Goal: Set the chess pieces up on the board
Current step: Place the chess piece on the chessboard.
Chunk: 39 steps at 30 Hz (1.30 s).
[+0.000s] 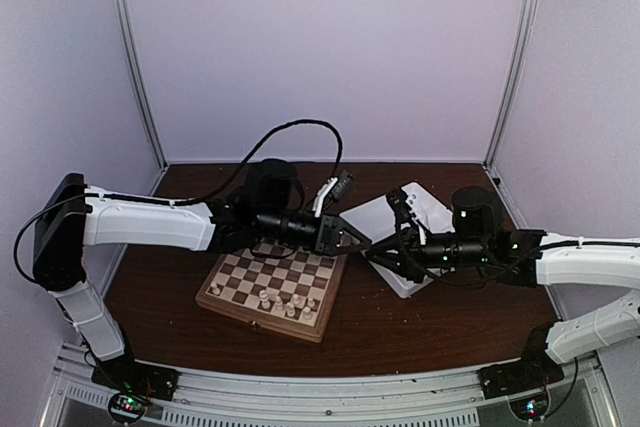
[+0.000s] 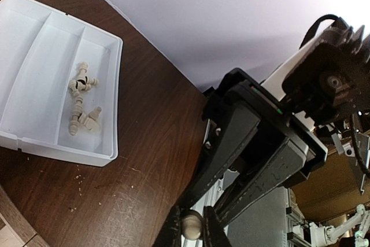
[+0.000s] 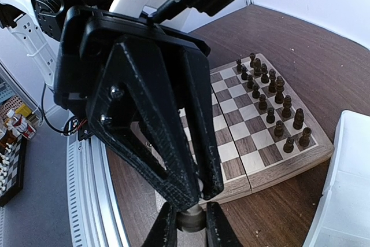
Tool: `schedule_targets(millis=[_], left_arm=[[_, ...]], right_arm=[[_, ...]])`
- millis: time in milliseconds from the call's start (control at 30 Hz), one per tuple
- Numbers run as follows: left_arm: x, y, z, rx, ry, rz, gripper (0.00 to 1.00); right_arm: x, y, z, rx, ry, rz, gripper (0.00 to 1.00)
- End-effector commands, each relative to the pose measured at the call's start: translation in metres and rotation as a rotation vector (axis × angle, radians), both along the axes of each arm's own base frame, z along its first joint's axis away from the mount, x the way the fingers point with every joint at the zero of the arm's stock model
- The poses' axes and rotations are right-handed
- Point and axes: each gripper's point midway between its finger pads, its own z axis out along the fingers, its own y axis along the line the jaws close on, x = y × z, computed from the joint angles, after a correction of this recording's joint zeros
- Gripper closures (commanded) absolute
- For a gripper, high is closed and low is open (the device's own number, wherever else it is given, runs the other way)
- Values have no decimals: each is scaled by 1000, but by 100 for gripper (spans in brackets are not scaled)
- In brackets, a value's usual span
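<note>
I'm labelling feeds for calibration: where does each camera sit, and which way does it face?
Top external: above and behind the robot, looking down on the board, white tray, left arm and right arm; left claw and right claw meet tip to tip.
Left wrist: on the left arm, facing the tray; own fingers below, right claw opposite.
Right wrist: on the right arm, facing the board; own fingers below, left claw opposite.
Shared: both wrist views show one cream piece pinched by both claws.

Board (image 1: 250,282) left of tray (image 2: 34,56) on table (image 1: 420,332); some chess pieces (image 1: 265,299) on board's near rows, others in tray
</note>
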Motion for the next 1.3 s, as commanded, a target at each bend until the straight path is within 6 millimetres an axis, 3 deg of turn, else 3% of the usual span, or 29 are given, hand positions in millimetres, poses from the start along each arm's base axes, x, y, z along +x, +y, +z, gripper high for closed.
schedule_targets(millis=[0, 67, 333, 767, 1000, 1267], left_arm=[[-4, -8, 12, -35, -28, -31, 95], [-4, -7, 12, -35, -32, -32, 100], [-3, -6, 13, -19, -48, -22, 100], [3, -1, 8, 37, -85, 4, 100], [3, 2, 8, 51, -96, 13, 100], [3, 6, 9, 58, -106, 20, 100]], right_arm=[[3, 2, 17, 33, -39, -13, 90], [3, 2, 16, 33, -39, -13, 90], [3, 2, 14, 28, -37, -14, 87], [3, 1, 7, 13, -33, -16, 74], [4, 0, 6, 11, -33, -18, 57], [3, -2, 8, 12, -40, -28, 48]])
